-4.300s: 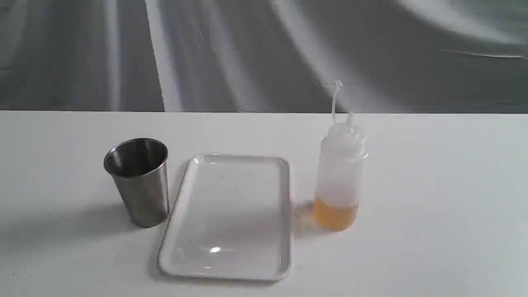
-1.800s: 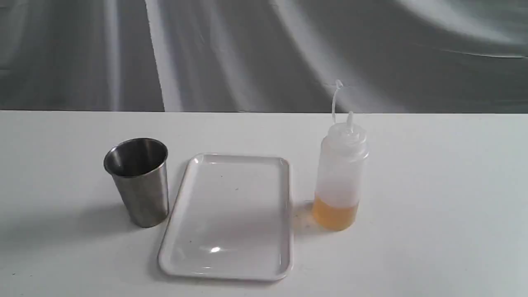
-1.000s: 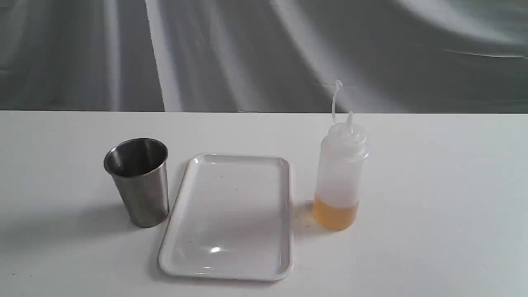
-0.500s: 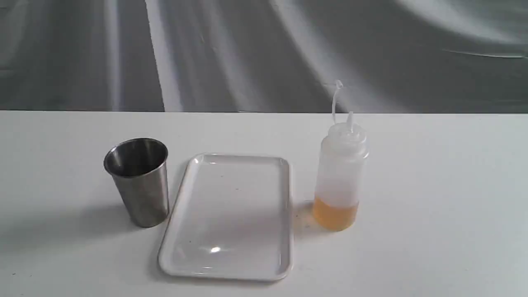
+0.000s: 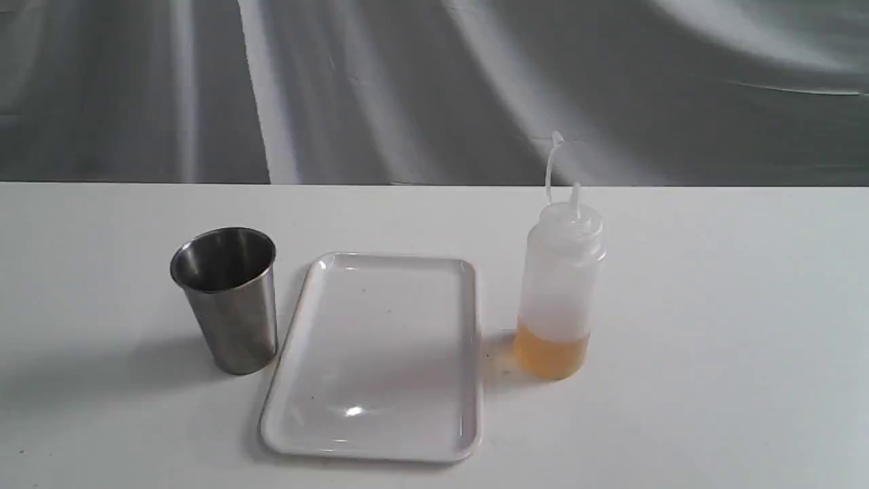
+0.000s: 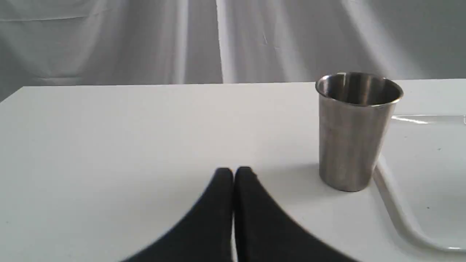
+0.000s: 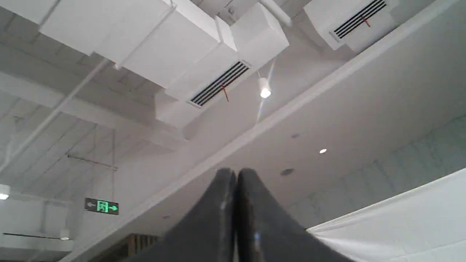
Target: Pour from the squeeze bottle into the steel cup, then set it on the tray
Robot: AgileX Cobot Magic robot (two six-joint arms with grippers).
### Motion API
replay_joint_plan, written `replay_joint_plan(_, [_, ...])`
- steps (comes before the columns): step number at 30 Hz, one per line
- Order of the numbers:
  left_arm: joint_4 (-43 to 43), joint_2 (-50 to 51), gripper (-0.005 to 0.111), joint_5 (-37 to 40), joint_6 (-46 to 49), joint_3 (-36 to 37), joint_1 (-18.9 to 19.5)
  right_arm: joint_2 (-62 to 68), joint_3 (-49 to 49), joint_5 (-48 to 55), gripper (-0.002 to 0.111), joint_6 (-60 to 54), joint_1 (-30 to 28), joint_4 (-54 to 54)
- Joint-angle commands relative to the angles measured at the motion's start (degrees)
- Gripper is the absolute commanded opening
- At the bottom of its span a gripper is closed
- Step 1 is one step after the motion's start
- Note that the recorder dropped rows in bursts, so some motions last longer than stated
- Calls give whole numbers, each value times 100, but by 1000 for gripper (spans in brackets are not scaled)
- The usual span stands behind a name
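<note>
The squeeze bottle (image 5: 560, 292) stands upright on the white table, right of the tray, with amber liquid in its bottom and its cap strap sticking up. The steel cup (image 5: 227, 299) stands upright just left of the white tray (image 5: 380, 353). Neither gripper appears in the exterior view. In the left wrist view my left gripper (image 6: 234, 171) is shut and empty, low over the table, short of the steel cup (image 6: 355, 129) and off to its side, with the tray's rim (image 6: 397, 214) beyond it. My right gripper (image 7: 236, 171) is shut and empty, pointing up at the ceiling.
A grey draped cloth (image 5: 434, 88) hangs behind the table's far edge. The right wrist view shows ceiling ducts (image 7: 204, 62), a lamp and a green exit sign, plus a strip of white cloth.
</note>
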Motion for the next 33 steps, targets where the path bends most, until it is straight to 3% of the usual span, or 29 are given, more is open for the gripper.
replay_joint_plan(1, [-4,-15,0,-43,-16,25,-46,525,-528,339,0,195,229,-631])
replay_joint_plan(6, [-4,-15,0,-43,-16,25,-46,1235,-865,428,0,374,506,-1357])
replay_joint_plan(22, [-4,-15,0,-43,-17,25,-46,4215,-975,876,0,339,794,-1935])
replay_joint_plan(25, [-4,-15,0,-43,-17,25,-46,4658,-1214,1667,0,159,1280,-2500])
replay_joint_plan(33, [-4,-15,0,-43,-17,25,-46,5148,-1668,3756,0,-987,2280,-2415])
